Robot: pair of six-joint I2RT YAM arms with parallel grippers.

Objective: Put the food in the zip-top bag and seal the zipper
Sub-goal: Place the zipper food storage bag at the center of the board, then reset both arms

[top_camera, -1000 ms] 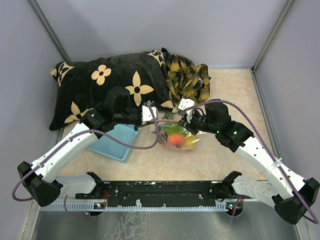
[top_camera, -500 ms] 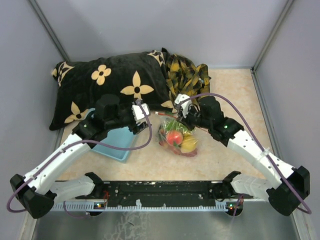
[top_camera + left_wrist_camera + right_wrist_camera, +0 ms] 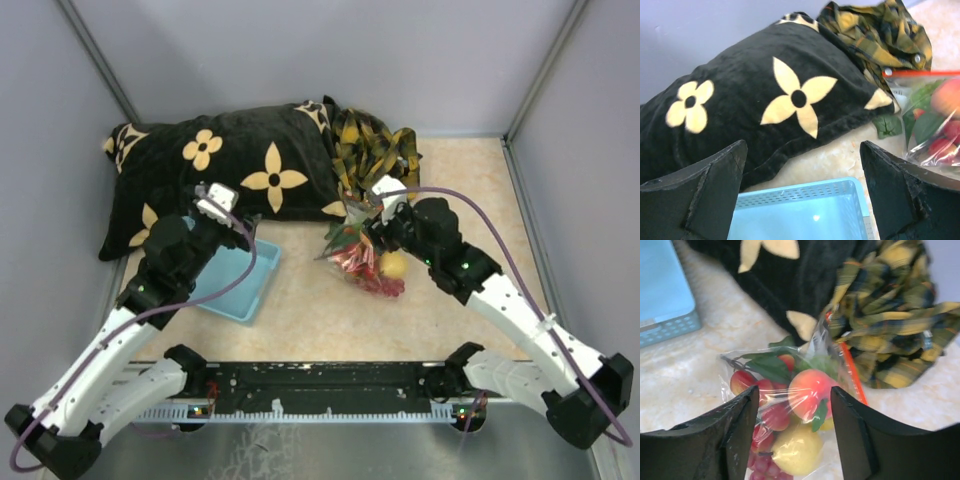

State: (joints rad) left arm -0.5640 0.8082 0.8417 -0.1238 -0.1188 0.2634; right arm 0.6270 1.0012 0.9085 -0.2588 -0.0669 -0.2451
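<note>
Food (image 3: 807, 387) sits inside the zip-top bag (image 3: 362, 262), which lies on the desk (image 3: 470, 180) between the light-blue basket (image 3: 235, 280) and the plaid cloth (image 3: 375, 150). Its mouth points at the cloth. One green leaf (image 3: 886, 125) looks to be outside, by the pillow (image 3: 220, 175), but that's not certain.

The right end effector (image 3: 795, 394) hangs over the bag, spread, pinching nothing. The left end effector (image 3: 802, 150) is spread wide and empty, over the basket's far rim.

The zipper (image 3: 849, 375) reads as one straight red-orange strip. I can't tell if it is pressed shut along its full length.

Handling guess: the film is floppy and slick and the load is light and lumpy, so it will likely slide. Best to pinch on the stiffer zipper strip, not the film.
</note>
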